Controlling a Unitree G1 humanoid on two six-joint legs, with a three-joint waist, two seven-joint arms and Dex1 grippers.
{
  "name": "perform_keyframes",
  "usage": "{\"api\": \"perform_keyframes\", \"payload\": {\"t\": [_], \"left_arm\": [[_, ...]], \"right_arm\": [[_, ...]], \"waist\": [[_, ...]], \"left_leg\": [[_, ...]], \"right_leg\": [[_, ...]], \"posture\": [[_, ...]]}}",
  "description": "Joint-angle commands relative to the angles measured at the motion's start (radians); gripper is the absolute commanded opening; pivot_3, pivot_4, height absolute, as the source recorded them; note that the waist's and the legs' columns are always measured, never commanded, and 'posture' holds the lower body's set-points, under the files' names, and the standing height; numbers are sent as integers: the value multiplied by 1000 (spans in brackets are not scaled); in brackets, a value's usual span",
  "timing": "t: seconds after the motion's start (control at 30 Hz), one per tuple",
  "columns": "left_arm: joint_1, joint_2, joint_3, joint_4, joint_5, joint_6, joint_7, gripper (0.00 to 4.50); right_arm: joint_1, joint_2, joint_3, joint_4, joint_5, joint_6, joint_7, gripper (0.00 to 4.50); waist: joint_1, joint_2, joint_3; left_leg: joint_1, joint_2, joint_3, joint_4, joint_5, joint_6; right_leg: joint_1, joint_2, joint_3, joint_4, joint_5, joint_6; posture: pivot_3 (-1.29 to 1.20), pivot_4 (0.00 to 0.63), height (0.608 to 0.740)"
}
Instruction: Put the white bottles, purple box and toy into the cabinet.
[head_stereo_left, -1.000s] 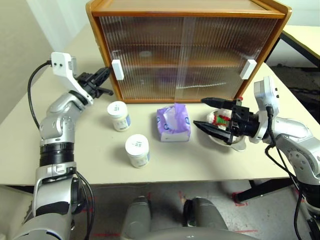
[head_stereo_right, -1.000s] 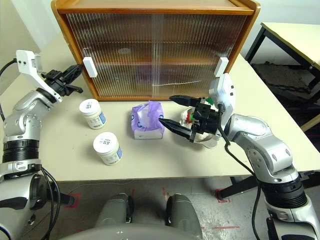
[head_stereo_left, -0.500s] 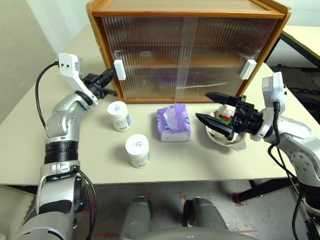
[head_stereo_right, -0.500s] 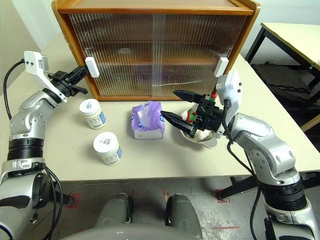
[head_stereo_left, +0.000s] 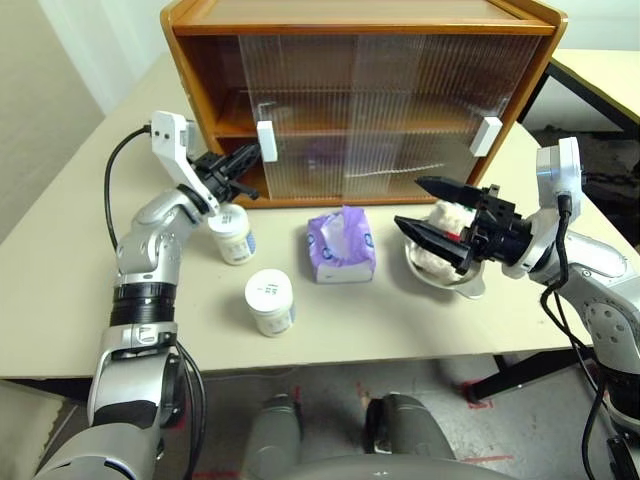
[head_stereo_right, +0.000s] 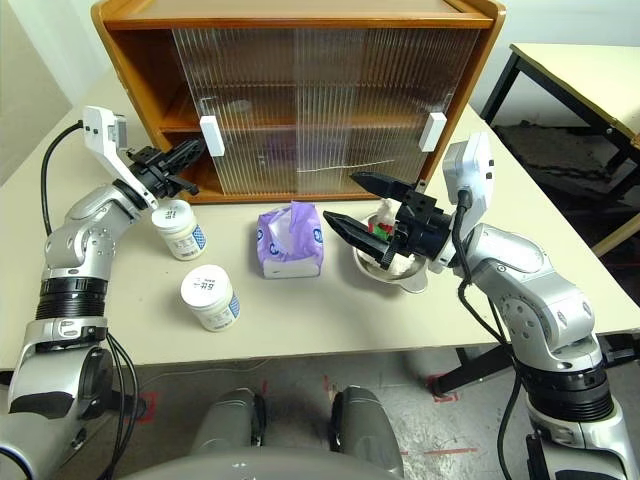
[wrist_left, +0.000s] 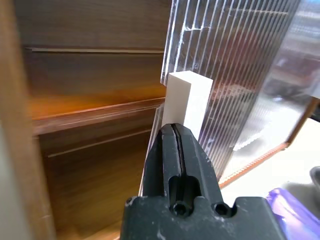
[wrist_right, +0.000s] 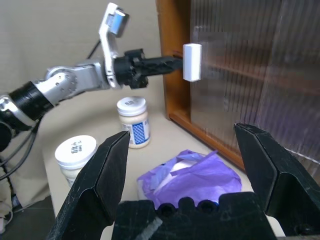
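- Across the back of the table (head_stereo_left: 60, 300) stands the cabinet (head_stereo_left: 360, 20), orange-brown wood with an inner shelf. Its two ribbed translucent sliding doors each carry a white handle. The left door (head_stereo_left: 300, 120) is slid partway toward the middle, so the left end of the cabinet stands open and bare wood shows inside.
- At the left, the left gripper (head_stereo_left: 243, 160) reaches toward the left door's white handle (head_stereo_left: 266, 141). Its jaws are clenched tight together with nothing between them, and their tips sit right at the handle's side; in the left wrist view the handle (wrist_left: 186, 102) rises just beyond the closed fingertips.
- At the right, the right gripper (head_stereo_left: 428, 210) hovers level above the table, pointing toward the middle. Its jaws are spread wide and grasp nothing.
- Near the table's centre, in front of the cabinet, lies the purple box (head_stereo_left: 342, 246), with white tissue poking from its top.
- Right of the box sits a shiny steel bowl (head_stereo_left: 462, 282), partly hidden behind the right gripper.
- Inside that bowl rests the toy (head_stereo_left: 446, 222), fluffy white with touches of red and green.
- Left of the box stand the white bottles, both upright: one (head_stereo_left: 231, 232) just below the left gripper, the other (head_stereo_left: 270, 302) nearer the table's front edge.
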Motion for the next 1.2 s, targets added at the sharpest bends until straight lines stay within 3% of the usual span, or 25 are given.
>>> {"api": "perform_keyframes", "payload": {"t": [0.03, 0.73, 1.03, 1.2], "left_arm": [[-35, -5, -20, 23, 6, 6, -25, 15], [-79, -86, -92, 26, 14, 15, -66, 15], [18, -28, -7, -139, -34, 98, -6, 15], [7, -12, -1, -93, -10, 71, 14, 15]], "right_arm": [[2, 10, -23, -25, 23, 10, -20, 4500], [4, 35, -52, -14, 49, -4, -44, 4500], [-1, 33, -48, 5, 42, -8, -31, 4500], [-15, 38, -36, 16, 36, -11, -20, 4500]], "waist": [[-3, 0, 0], [-23, 0, 0], [-27, 1, 0], [-16, 1, 0]], "left_leg": [[0, 0, 0, 0, 0, 0], [-7, 0, -5, 11, 0, 0], [-7, 0, -6, 10, 0, 0], [-7, 0, -7, 11, 0, 0]], "right_leg": [[0, 0, 0, 0, 0, 0], [-1, 0, -3, 3, 0, 0], [-2, 0, -3, 3, 0, 0], [-1, -1, -4, 4, 0, -1]], "posture": [[-83, 0, 740], [-96, 0, 740], [-73, 0, 740], [-66, 0, 740]]}}
